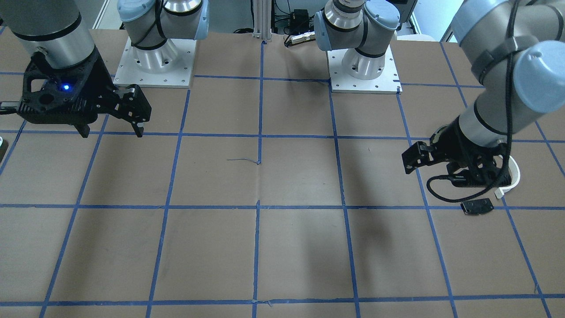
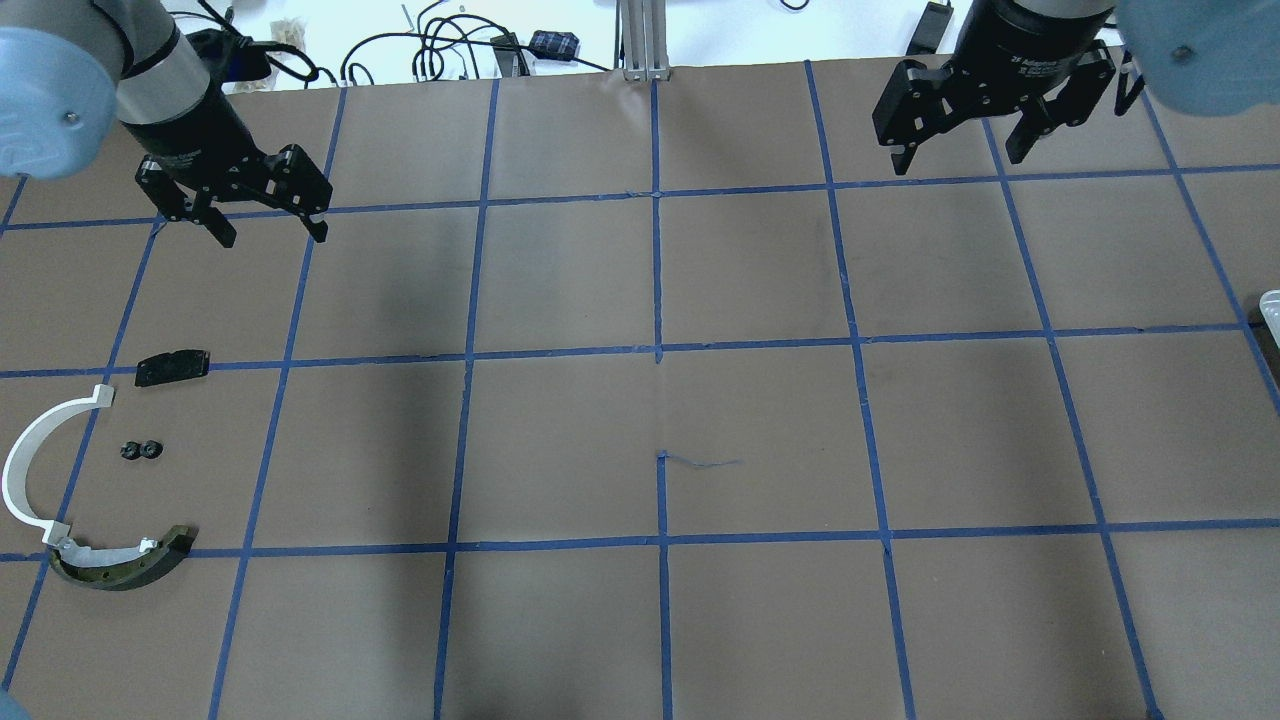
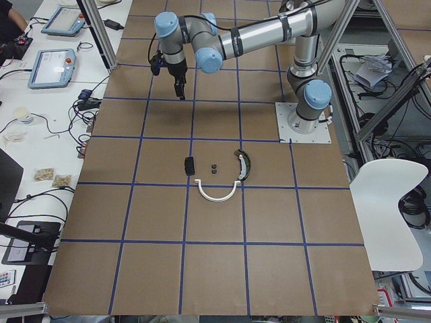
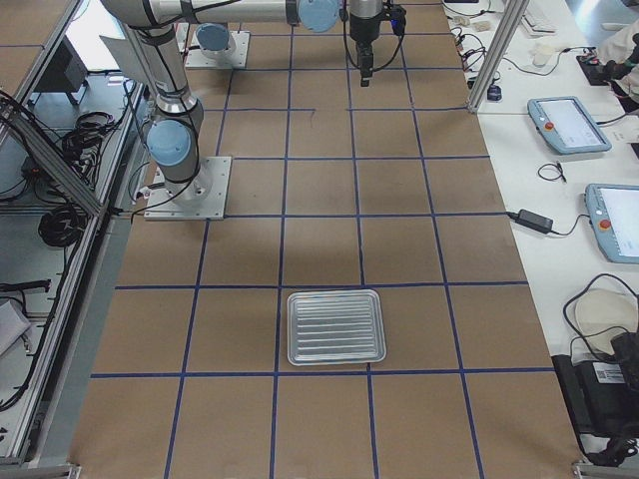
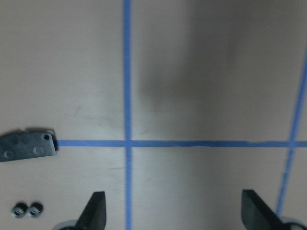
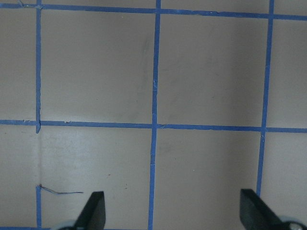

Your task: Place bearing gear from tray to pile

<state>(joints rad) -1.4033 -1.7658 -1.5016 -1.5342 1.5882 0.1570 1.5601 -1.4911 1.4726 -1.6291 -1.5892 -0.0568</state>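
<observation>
Two small black bearing gears (image 2: 141, 451) lie side by side on the table in the pile, between a flat black plate (image 2: 172, 367), a white arc strip (image 2: 30, 465) and a dark-and-tan curved piece (image 2: 125, 567). The gears also show in the left wrist view (image 5: 26, 210). My left gripper (image 2: 272, 235) is open and empty, in the air beside the plate. My right gripper (image 2: 957, 160) is open and empty, far off at the table's far right. The ribbed metal tray (image 4: 335, 327) lies flat with nothing visible in it.
Brown paper with a blue tape grid (image 2: 658, 350) covers the table. The tray's corner (image 2: 1270, 305) shows at the overhead view's right edge. Both arm bases (image 1: 154, 66) stand at the robot's side. Cables and tablets lie on the operators' bench (image 3: 50, 67).
</observation>
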